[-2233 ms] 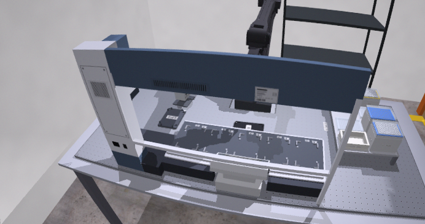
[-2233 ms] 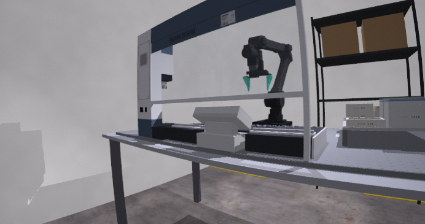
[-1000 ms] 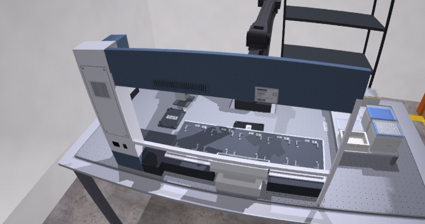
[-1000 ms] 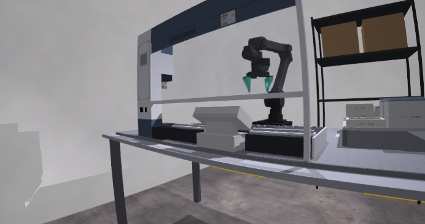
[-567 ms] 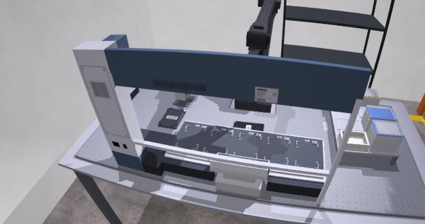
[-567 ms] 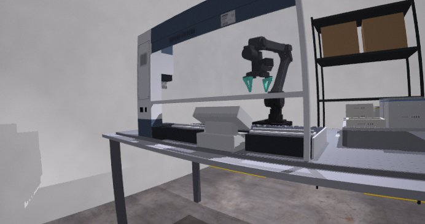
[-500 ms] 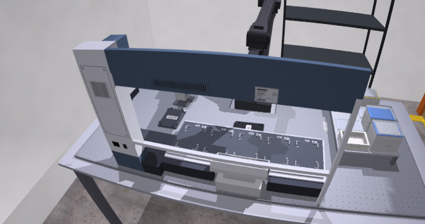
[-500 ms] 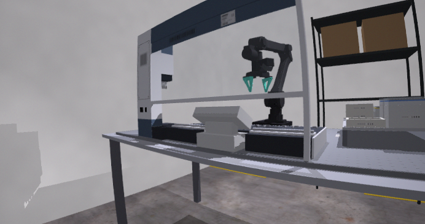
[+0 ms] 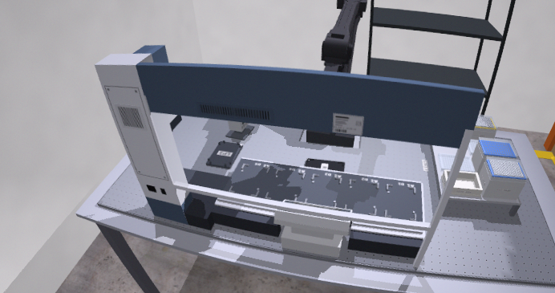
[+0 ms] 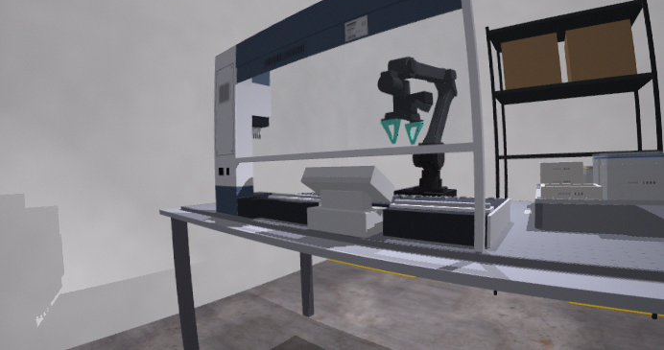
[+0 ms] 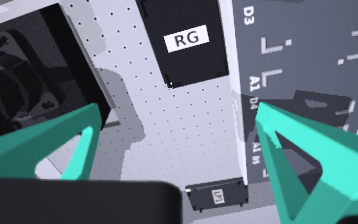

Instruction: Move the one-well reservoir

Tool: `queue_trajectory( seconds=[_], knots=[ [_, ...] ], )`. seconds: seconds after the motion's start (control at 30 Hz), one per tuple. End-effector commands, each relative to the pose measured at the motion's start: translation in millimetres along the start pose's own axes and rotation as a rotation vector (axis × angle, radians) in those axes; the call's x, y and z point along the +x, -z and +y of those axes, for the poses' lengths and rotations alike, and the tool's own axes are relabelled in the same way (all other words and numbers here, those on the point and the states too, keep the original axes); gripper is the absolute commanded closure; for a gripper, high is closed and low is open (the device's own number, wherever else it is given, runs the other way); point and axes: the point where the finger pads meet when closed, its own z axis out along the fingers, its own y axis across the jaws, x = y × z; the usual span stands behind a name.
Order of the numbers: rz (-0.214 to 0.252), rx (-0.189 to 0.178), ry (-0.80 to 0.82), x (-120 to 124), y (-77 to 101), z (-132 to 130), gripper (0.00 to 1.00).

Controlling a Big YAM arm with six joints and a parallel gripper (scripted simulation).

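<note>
We are seeing the white one-well reservoir point(image 9: 465, 184) sitting open on the grey raised shelf platform point(image 9: 477, 210) at the right end of the perforated grey bench point(image 9: 501, 253), just beside two tall grey blocks with blue-rimmed tops point(image 9: 503, 168); its ID label is too small for us to read. Behind it a clear-lidded plate point(image 9: 449, 161) is lying on the same platform.

Left of the platform, the dark grey deck plate with white corner brackets point(image 9: 281, 181) is stretching under the blue and white gantry frame of the liquid handler point(image 9: 281, 88). In the wrist view we are reading the engraved marks D3, D4 and A1 along the deck's edge point(image 11: 300, 30), and every bracket position that we can see is standing bare.

The black regrip nest with the white RG label point(image 11: 186, 39) is lying on the bench just beside the deck's long edge, between the deck and the black six-joint arm's base point(image 10: 443, 192). A small dark key block point(image 11: 216, 195) is showing at the bottom of the wrist view; its lettering is too blurred for us to read.

The end effector point(image 10: 402, 131) is hanging high above the bench near the nest, its teal triangular fingers spread fully apart with nothing between them, well apart from the reservoir.
</note>
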Motion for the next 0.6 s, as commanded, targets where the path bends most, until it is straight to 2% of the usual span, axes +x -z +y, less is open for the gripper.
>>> queue_trajectory(
  seconds=[0.0,0.27,0.4,0.57],
  knots=[
    [-0.010,0.047,0.131,-7.6,15.0,-12.2,0.00],
    [-0.007,0.047,0.291,-7.6,14.9,-12.0,0.00],
    [-0.007,0.047,0.291,-7.5,14.9,-12.0,0.00],
    [-0.017,0.079,0.270,-35.5,25.3,-12.5,0.00]
  ],
)
